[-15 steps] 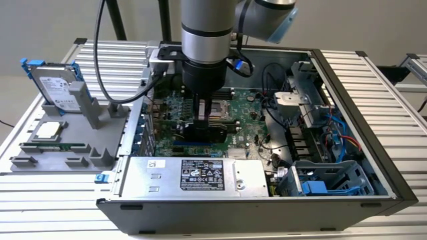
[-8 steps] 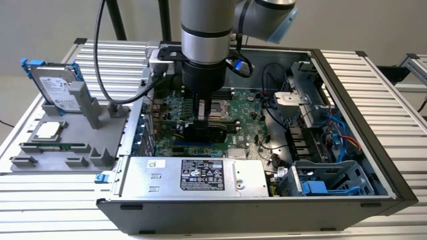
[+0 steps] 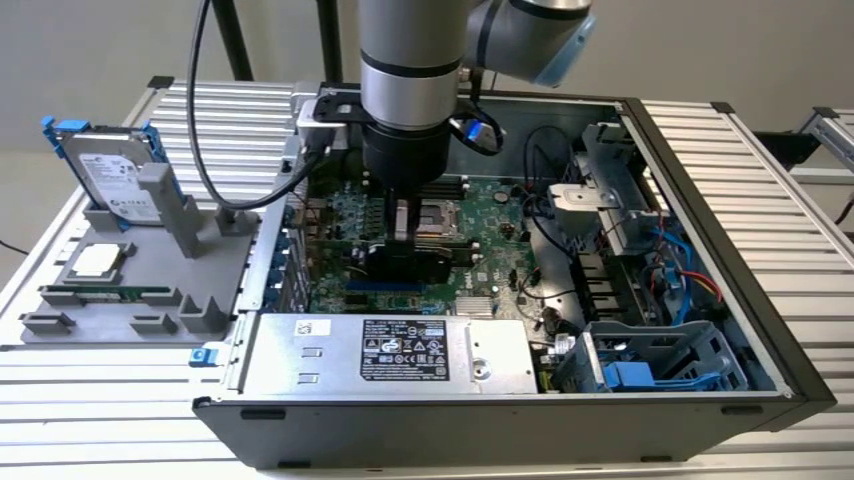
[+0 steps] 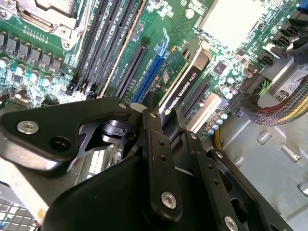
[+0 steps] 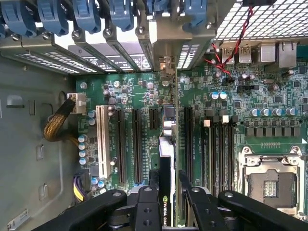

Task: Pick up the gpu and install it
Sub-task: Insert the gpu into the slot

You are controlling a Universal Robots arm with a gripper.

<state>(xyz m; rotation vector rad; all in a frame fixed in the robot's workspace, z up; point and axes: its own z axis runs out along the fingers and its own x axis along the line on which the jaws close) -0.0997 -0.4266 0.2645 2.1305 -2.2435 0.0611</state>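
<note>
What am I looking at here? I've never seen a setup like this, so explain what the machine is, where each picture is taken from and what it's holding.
A robot arm reaches down into an open computer case on a ribbed metal table. The exterior view looks on from off the arm; both wrist views come from cameras riding near its wrist, looking down at the green motherboard. The black tool is shut on the gpu, held on edge over the motherboard's long slots. On the exterior view's left, a grey tray holds a hard drive and a memory stick.

Green motherboard [image 5: 144,96], black-edged green gpu [image 4: 185,72], blue slot latches [image 5: 86,17], grey case [image 3: 534,425].
</note>
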